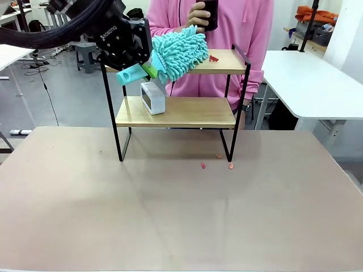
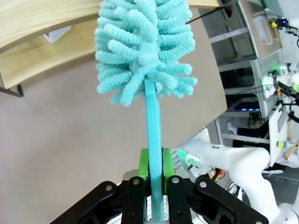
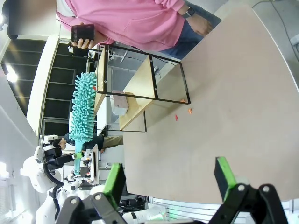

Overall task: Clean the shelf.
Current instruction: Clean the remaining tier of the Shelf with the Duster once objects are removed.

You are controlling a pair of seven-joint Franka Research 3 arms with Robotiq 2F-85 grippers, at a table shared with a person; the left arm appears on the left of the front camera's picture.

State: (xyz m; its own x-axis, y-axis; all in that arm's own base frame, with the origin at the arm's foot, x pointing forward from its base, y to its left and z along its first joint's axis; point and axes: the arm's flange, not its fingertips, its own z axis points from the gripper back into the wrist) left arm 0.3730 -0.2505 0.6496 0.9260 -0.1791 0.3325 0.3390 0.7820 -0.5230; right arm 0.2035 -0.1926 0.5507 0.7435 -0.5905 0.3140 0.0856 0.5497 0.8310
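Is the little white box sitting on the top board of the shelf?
No, the small white box stands on the lower board of the shelf.

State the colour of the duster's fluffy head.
Turquoise. The duster head shows best in the left wrist view.

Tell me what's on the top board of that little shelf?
On the shelf, the fluffy teal duster, gripped by the left gripper, lies over the left part of the top board. A small red scrap sits just right of it. Anything beneath the duster's head is covered.
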